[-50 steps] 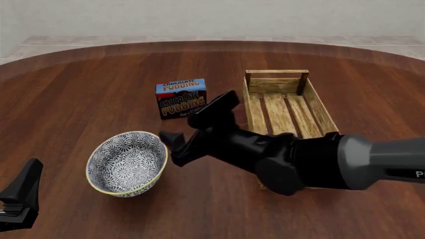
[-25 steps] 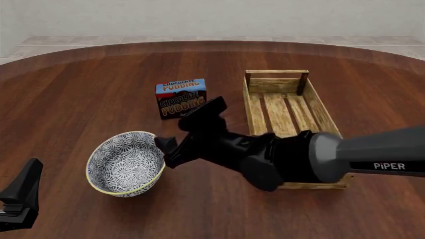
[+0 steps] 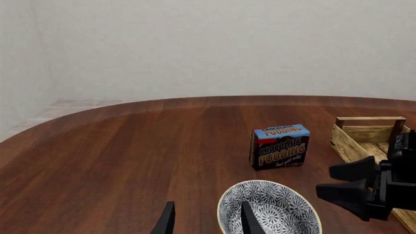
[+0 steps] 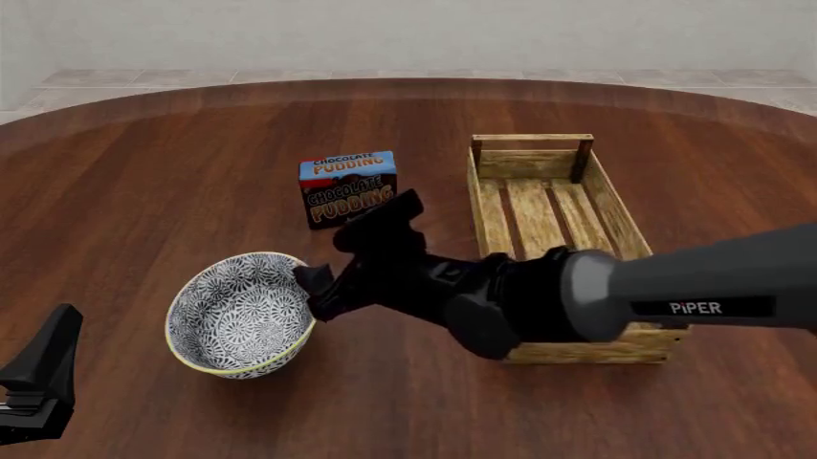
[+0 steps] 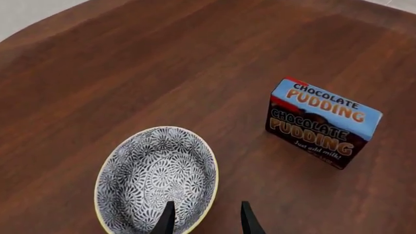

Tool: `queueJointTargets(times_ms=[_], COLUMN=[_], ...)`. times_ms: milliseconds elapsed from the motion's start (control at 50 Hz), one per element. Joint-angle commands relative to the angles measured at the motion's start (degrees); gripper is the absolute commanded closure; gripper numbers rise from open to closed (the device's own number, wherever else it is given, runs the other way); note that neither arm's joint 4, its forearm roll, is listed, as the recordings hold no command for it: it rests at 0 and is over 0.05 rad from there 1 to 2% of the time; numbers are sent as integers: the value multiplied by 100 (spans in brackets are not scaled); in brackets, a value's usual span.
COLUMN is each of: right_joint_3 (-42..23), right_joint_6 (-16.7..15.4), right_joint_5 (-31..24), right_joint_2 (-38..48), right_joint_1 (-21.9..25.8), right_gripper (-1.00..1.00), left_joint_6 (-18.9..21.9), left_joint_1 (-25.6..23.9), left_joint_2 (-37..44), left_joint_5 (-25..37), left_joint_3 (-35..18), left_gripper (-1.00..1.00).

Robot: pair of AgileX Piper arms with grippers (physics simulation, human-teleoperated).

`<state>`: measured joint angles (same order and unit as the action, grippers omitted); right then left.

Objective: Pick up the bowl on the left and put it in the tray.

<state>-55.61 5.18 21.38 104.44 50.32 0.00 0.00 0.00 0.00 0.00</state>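
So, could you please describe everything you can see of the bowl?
The bowl is round and deep, ceramic-looking, white with a dense dark blue-grey floral pattern inside and out and a pale yellowish rim. It sits upright and empty on the wooden table, left of the tray. The right gripper, open, straddles its right rim; contact is unclear.

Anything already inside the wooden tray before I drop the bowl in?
The far part of the tray shows only bare slats. The right arm covers the near part, so that stretch cannot be checked. The bowl sits outside on the table.
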Motion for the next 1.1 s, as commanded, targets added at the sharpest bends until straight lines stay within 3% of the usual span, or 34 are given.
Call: queueJointTargets(times_ms=[20, 1100], right_joint_3=[-120, -778], right_joint_6=[29, 131], right_joint_5=[-68, -453], right_joint_2=[95, 826], right_joint_1=[-4, -104], right_gripper=[-100, -100], left_joint_6=[0, 0], left_joint_1=[0, 0], left_joint_2=[0, 0], left_joint_5=[0, 0], left_joint_3=[0, 0], left_gripper=[-100, -100])
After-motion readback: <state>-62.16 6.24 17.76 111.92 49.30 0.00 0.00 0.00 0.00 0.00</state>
